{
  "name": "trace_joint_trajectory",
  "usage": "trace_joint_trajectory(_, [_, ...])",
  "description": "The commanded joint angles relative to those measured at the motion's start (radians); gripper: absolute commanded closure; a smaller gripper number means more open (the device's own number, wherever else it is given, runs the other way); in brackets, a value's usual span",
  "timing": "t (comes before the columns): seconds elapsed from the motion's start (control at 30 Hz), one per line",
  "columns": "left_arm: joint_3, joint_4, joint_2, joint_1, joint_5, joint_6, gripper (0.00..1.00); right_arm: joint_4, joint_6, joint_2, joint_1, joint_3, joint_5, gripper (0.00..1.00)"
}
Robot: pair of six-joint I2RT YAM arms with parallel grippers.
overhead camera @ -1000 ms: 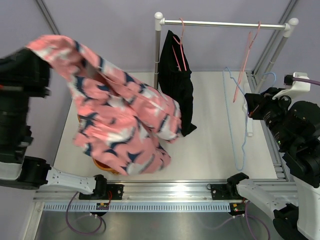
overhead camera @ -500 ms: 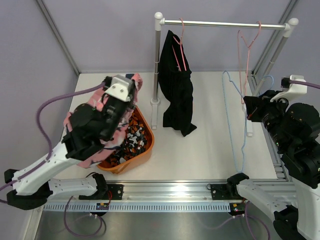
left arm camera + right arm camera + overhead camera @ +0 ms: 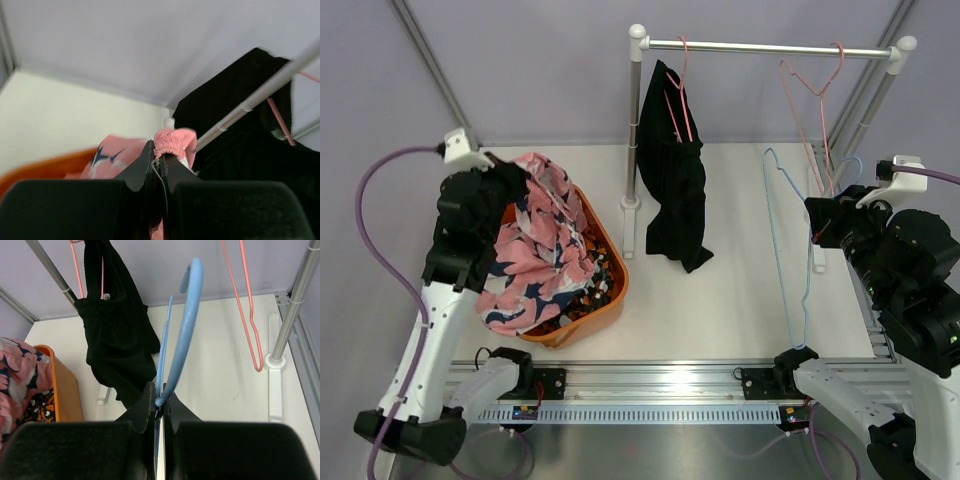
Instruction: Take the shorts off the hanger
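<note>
My left gripper point(image 3: 510, 178) is shut on the waistband of the pink shorts with navy-and-white blotches point(image 3: 535, 255) and holds them draped over the orange basket point(image 3: 610, 300). The left wrist view shows the pinched pink band point(image 3: 171, 141) between the closed fingers of that gripper point(image 3: 159, 151). The orange, black and white print shorts point(image 3: 588, 287) lie in the basket. The black shorts point(image 3: 675, 190) hang on a pink hanger point(image 3: 678, 95) on the rail point(image 3: 770, 47). My right gripper point(image 3: 159, 392) is shut on an empty blue hanger point(image 3: 186, 325), held off the rail point(image 3: 788, 250).
An empty pink hanger point(image 3: 812, 85) hangs at the rail's right end. The rack's posts point(image 3: 634, 130) stand at the back middle and back right. An aluminium frame rail point(image 3: 650, 380) runs along the near edge. Purple walls close the back and sides.
My left arm swung the pink shorts from high in the air down onto the basket and now stands upright at the left. The empty pink hanger has swung. The right arm barely moved.
</note>
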Motion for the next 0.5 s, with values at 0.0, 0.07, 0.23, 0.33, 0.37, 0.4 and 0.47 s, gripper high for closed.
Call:
trace_joint_trajectory(0.0, [-0.296, 0.037, -0.068, 0.150, 0.272, -0.394, 1.00, 0.041, 0.001, -0.010, 0.007, -0.006, -0.012, 1.00])
trace_joint_trajectory(0.07, [-0.552, 0.148, -0.142, 0.171, 0.277, -0.472, 1.00, 0.047, 0.002, -0.014, 0.007, -0.013, -0.017, 1.00])
trace_joint_trajectory(0.23, [-0.882, 0.346, -0.104, 0.168, 0.316, -0.644, 1.00, 0.051, 0.010, -0.016, 0.007, -0.016, -0.040, 1.00])
trace_joint_trajectory(0.33, [-0.930, 0.376, 0.028, 0.168, 0.330, -0.633, 1.00, 0.047, 0.011, -0.016, 0.008, -0.021, -0.044, 1.00])
trace_joint_trajectory(0.37, [-0.925, 0.371, 0.054, 0.168, 0.330, -0.625, 1.00, 0.045, 0.011, -0.017, 0.005, -0.021, -0.044, 1.00])
trace_joint_trajectory(0.4, [-0.918, 0.370, 0.082, 0.168, 0.330, -0.624, 0.96, 0.042, 0.011, -0.017, 0.007, -0.022, -0.044, 1.00])
trace_joint_trajectory(0.47, [-0.902, 0.353, 0.075, 0.167, 0.327, -0.615, 0.86, 0.037, 0.007, -0.016, 0.007, -0.018, -0.040, 1.00])
